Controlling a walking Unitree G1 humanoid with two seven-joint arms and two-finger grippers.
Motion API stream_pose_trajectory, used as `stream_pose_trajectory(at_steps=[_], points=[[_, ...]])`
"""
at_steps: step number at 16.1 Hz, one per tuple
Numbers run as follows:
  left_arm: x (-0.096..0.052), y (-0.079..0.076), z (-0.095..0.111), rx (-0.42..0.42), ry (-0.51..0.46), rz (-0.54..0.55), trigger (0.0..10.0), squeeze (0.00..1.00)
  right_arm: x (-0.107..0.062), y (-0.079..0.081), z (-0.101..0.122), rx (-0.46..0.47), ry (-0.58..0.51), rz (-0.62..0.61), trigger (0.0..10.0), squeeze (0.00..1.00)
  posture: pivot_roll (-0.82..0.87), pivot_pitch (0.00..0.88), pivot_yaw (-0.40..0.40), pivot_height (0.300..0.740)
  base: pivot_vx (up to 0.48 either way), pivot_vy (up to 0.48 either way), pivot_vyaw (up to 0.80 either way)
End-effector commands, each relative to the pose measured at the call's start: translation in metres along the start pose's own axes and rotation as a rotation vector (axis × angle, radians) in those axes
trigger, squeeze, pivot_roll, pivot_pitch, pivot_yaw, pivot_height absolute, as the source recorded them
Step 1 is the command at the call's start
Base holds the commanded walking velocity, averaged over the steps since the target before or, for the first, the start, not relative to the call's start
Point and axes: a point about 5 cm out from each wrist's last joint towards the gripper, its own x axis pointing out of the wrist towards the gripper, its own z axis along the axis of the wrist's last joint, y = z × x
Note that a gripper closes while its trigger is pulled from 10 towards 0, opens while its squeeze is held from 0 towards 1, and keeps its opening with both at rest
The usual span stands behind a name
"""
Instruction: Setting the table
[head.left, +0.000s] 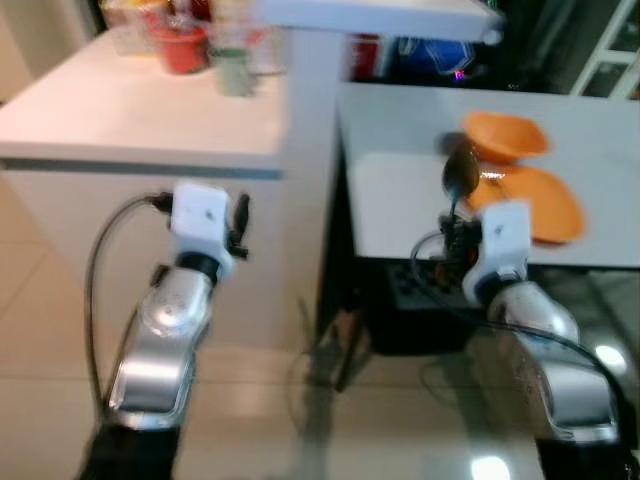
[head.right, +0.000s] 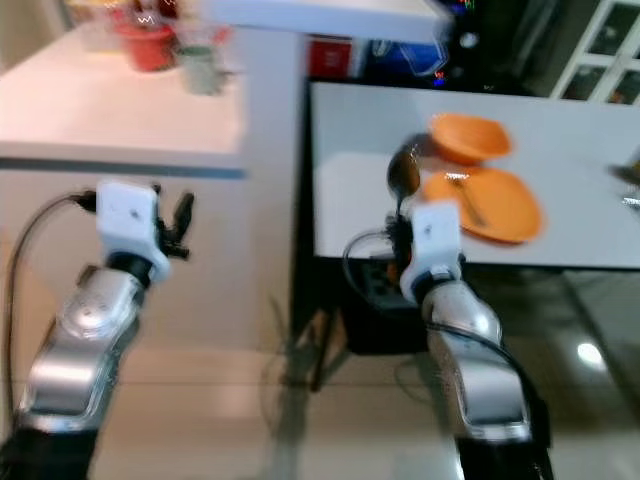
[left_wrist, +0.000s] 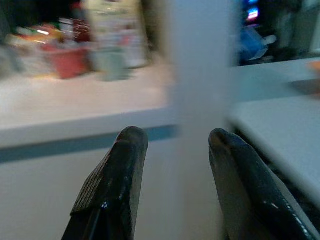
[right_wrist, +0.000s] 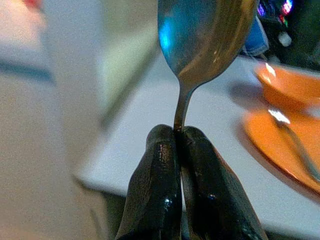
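— What was the right gripper (right_wrist: 178, 137) doing?

— Its two black fingers (right_wrist: 156, 185) were pressed tight together on the thin neck of a metal spoon (right_wrist: 202, 35). The spoon stood upright above the fingertips, bowl uppermost, at the near edge of the white table (head.right: 560, 130).

— How did the spoon look?

— Polished and grey, with a rounded, fairly deep bowl that narrowed quickly into a slim stem. The bowl caught a blue glint on one side and a dull brownish reflection on the other. In the head views it appeared as a dark oval right above the wrist, somewhat blurred.

— What lay beyond that gripper?

— Just past the spoon, on the table, sat an orange plate (head.right: 505, 205) with a piece of metal cutlery (head.right: 466, 200) lying across it; I could not tell whether it was a fork or a spoon. Farther back, touching or just behind the plate, was an orange bowl (head.right: 467, 137).

— And the left gripper (left_wrist: 175, 137)?

— Its fingers (left_wrist: 122, 175) were spread apart with nothing between them. It hung in front of the white counter (head.left: 130, 110), well to the left of the right gripper. Beyond it, at the far end of the counter, stood a red cup (head.left: 181, 47) and a pale green cup (head.left: 233, 71), both blurred, among other items I could not make out.
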Motion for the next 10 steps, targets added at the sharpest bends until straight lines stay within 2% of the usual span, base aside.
stream_pose_trajectory(at_steps=[1, 3, 4, 10], points=[[0.0027, 0.0041, 0.0038, 0.025, -0.014, 0.006, 10.0, 0.0, 0.0003, 0.0008, 0.0146, 0.044, -0.047, -0.004, 10.0, 0.0, 0.03, 0.0, -0.034, 0.74, 0.0, -0.469, 0.0], [0.0075, 0.0034, 0.0048, 0.017, -0.018, 0.02, 10.0, 0.0, -0.0004, -0.003, 0.0098, 0.014, -0.037, -0.013, 10.0, 0.0, 0.03, 0.0, -0.034, 0.74, 0.0, -0.469, 0.0], [0.0076, 0.0034, 0.0071, 0.022, -0.024, 0.013, 10.0, 0.0, -0.0007, -0.0004, 0.0117, 0.041, -0.049, -0.003, 10.0, 0.0, 0.03, 0.0, -0.024, 0.74, 0.0, -0.469, 0.0], [0.0076, 0.0034, 0.0071, 0.022, -0.024, 0.013, 10.0, 0.0, -0.0007, -0.0004, 0.0117, 0.041, -0.049, -0.003, 10.0, 0.0, 0.03, 0.0, -0.024, 0.74, 0.0, -0.469, 0.0]])
